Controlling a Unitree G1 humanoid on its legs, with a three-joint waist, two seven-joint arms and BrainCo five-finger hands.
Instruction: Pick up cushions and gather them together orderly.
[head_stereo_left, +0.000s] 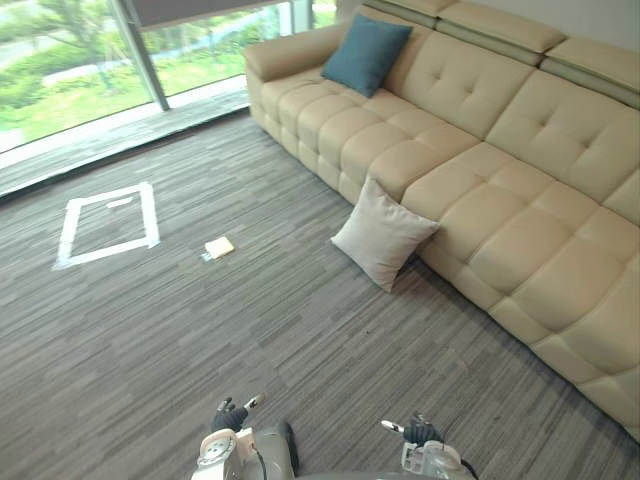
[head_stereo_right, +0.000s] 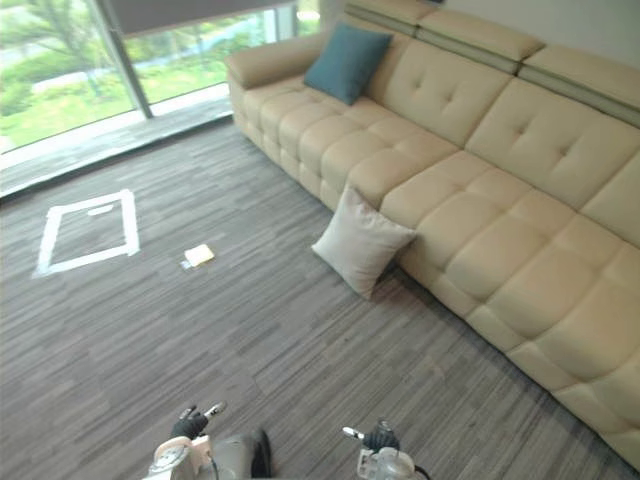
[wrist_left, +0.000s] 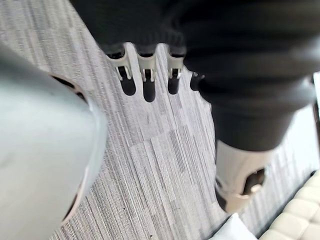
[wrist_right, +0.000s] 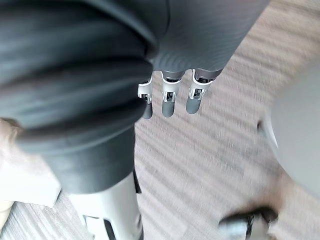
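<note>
1 cream cushion (head_stereo_left: 383, 235) leaned against the sofa (head_stereo_left: 520, 200) front on the carpet (head_stereo_left: 200, 330). 1 teal cushion (head_stereo_left: 365, 53) sat on the sofa's far end. Left hand (head_stereo_left: 230, 415) and right hand (head_stereo_left: 420, 432) hung low, fingers straight, holding nothing.

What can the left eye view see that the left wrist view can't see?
Left eye view: the teal cushion up on the sofa, a white taped square, a small yellow thing and the right hand. Left wrist view: a close look at the left hand, fingers straight, holding nothing. Both: the grey carpet, the sofa, and the beige cushion leaning against it.
</note>
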